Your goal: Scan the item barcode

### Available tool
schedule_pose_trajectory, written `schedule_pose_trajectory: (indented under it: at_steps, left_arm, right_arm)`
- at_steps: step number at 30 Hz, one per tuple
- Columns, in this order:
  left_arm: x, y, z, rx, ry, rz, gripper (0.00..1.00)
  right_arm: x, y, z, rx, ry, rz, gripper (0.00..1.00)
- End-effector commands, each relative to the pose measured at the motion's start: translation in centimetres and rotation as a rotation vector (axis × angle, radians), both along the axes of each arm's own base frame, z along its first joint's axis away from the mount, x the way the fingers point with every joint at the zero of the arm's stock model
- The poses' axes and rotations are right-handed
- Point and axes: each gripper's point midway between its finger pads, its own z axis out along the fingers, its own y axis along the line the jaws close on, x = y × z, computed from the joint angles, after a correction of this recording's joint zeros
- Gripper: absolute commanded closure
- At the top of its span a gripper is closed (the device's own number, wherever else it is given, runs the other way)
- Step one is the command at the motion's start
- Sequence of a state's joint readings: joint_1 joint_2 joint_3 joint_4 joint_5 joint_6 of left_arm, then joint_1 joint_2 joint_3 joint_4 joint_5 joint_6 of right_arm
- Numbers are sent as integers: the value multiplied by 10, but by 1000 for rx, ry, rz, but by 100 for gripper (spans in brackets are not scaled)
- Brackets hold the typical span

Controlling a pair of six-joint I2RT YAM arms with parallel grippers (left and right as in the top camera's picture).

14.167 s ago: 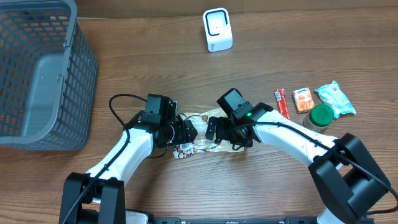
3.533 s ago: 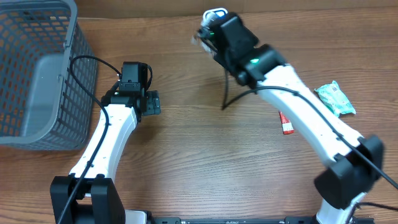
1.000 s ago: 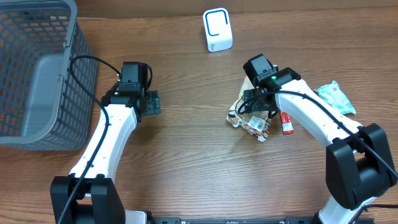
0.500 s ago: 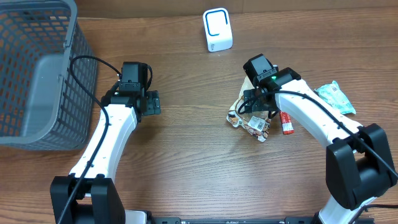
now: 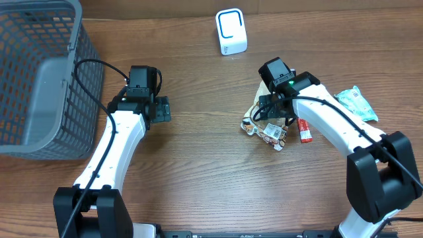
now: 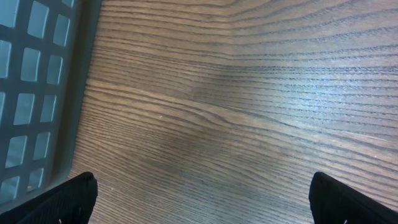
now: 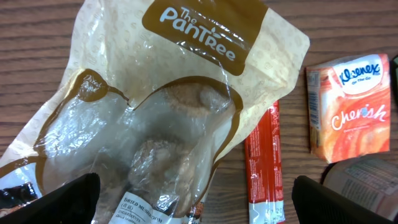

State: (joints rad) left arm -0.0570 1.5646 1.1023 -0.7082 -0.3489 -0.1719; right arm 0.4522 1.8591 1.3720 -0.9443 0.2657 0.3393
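The item is a clear and tan "The PanTree" bag of dried mushrooms (image 7: pixel 163 122), lying flat on the wood table. From overhead the bag (image 5: pixel 263 131) lies right of centre, its white label end toward the front. My right gripper (image 7: pixel 202 208) hovers open just above it, the fingertips (image 7: pixel 69 200) straddling the bag's lower part without touching it. The same right gripper (image 5: pixel 274 114) shows from above. The white scanner (image 5: pixel 231 31) stands at the back centre. My left gripper (image 5: pixel 162 109) is open over bare table, and the left wrist view shows that gripper (image 6: pixel 208 204) with nothing between its jaws.
A grey mesh basket (image 5: pixel 39 79) fills the far left, its wall (image 6: pixel 31 93) close beside the left gripper. Right of the bag lie a red stick pack (image 7: pixel 264 163), an orange Kleenex pack (image 7: pixel 348 106) and a teal packet (image 5: pixel 357 104).
Nothing has moved over the last second. A few seconds ago the right arm was up by the scanner; it now sits low over the bag lying on the table.
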Motion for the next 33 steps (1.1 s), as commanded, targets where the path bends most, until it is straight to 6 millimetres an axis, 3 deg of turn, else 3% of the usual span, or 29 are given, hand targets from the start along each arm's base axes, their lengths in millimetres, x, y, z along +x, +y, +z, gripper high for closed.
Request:
schedule_pose_trajectory:
  at_steps: [1, 5, 12, 19, 24, 29, 33]
  left_arm:
    - [3, 4, 8, 21, -18, -7, 0]
    - [3, 4, 8, 22, -18, -7, 0]
    - [3, 3, 8, 22, -18, -7, 0]
    - [3, 4, 8, 22, -18, -7, 0]
    - [3, 4, 8, 22, -18, -7, 0]
    - [3, 4, 8, 22, -18, -7, 0]
    - [3, 4, 8, 22, -18, -7, 0]
  right_arm:
    - [8, 3, 42, 52, -104, -2, 0]
    - [7, 2, 78, 94, -191, -2, 0]
    - [-12, -7, 172, 206, -424, -2, 0]
    - [-58, -32, 268, 324, -690, -9, 0]
    - [-103, -63, 319, 374, -869, -35, 0]
    - [-151, -87, 344, 427, -1030, -28, 0]
    - [-177, -106, 332, 435, -1100, -60, 0]
